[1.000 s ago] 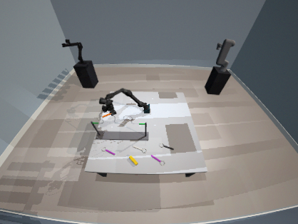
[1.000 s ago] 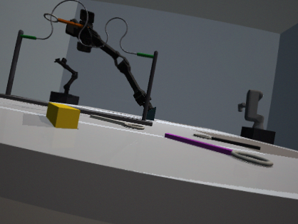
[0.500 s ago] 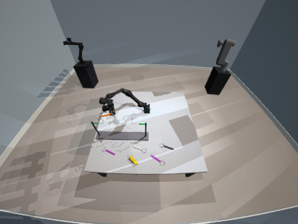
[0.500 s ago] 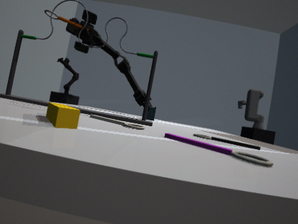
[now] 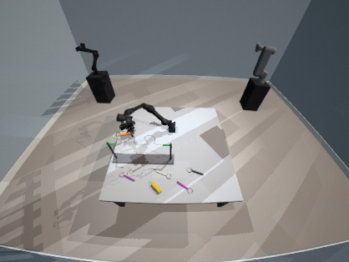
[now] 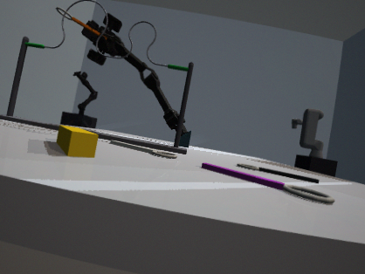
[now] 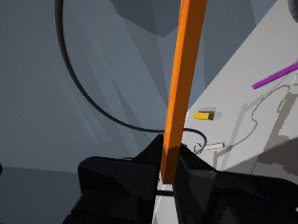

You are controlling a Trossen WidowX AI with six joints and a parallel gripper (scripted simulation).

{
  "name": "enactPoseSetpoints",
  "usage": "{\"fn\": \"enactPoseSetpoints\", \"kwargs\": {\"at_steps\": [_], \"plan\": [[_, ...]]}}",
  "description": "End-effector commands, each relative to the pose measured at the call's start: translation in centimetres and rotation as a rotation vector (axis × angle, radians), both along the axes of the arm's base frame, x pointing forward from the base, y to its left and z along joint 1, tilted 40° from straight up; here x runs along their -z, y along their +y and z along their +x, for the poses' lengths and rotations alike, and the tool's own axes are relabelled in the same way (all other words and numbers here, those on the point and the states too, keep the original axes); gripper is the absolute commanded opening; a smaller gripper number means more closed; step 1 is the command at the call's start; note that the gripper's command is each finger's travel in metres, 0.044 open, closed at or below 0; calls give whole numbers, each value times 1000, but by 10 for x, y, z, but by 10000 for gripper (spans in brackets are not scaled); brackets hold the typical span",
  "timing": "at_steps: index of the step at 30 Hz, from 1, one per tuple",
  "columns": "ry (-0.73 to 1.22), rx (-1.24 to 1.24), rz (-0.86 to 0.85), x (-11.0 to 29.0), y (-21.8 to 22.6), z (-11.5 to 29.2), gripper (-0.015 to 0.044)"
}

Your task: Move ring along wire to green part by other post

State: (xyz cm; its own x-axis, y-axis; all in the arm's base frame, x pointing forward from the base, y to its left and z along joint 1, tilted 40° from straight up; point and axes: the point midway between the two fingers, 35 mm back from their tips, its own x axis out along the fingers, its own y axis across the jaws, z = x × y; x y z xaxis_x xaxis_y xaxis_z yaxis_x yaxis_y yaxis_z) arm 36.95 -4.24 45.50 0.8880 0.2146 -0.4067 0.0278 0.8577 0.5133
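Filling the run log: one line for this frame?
phase: carrying ring along wire | claw: shut on orange handle | ring: up on the first grey hump, near start post | goal post: not reached
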Motion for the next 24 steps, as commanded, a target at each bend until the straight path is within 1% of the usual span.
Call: {"fn": "enactPoseSetpoints", "kwargs": {"at_steps": [1,24], "plan": [[-10,0,-60,-1,-1,-1,-150],[-38,4,-353,5,-12,0,-150]]}}
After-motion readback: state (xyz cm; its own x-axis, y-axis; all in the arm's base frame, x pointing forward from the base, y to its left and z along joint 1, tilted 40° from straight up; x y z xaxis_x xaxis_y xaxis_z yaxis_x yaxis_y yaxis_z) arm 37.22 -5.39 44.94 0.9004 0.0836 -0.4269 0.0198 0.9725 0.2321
